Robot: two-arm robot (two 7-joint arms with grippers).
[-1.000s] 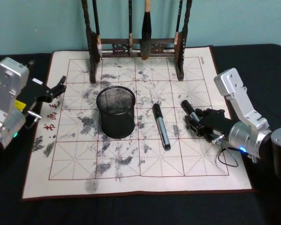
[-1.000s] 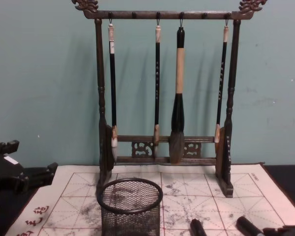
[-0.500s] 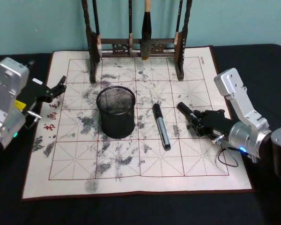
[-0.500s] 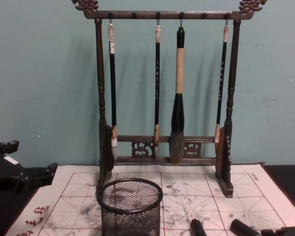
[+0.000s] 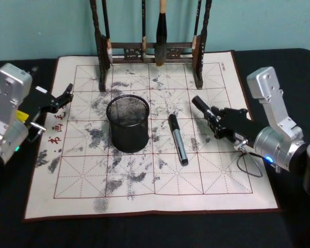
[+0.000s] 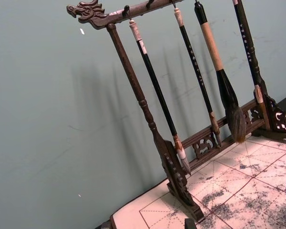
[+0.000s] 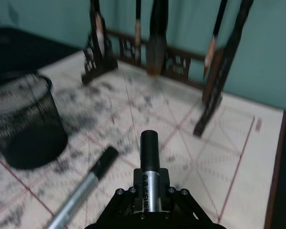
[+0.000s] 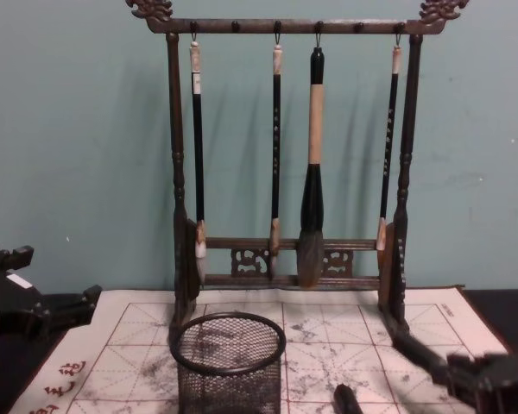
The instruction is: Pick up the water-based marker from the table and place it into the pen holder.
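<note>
Head view: your right gripper (image 5: pixel 215 125) sits over the right side of the whitish felt mat with red grid lines (image 5: pixel 144 194) on the dark table (image 5: pixel 10 227). Its fingers are closed tight on the black-capped silver marker (image 5: pixel 200 107), and the cap points toward the back edge of the mat. A second black-and-silver marker (image 5: pixel 177 139) lies flat near mat centre, just left of the held one and apart from it. The round black wire-mesh pen holder (image 5: pixel 127 124) stands upright left of centre, with nothing visible inside. Your left gripper (image 5: pixel 66 95) is parked at the mat's left edge, fingers apart and holding nothing. The tall dark wooden brush rack (image 5: pixel 150 51) stands along the back edge.

Left wrist view: the brush rack (image 6: pixel 181 157) with four hanging brushes (image 6: pixel 224 81), and the mat's back left corner (image 6: pixel 148 214).

Right wrist view: the fingers pinch the held marker (image 7: pixel 149 148) at its silver barrel. The second marker (image 7: pixel 86 186) lies on the mat between it and the pen holder (image 7: pixel 24 124).

Chest view: the held marker (image 8: pixel 414 349) slants up out of the right gripper (image 8: pixel 479 384), in front of the rack's right foot. The pen holder (image 8: pixel 229 362) is well to its left. The left gripper (image 8: pixel 69 309) is at the mat's left edge.
</note>
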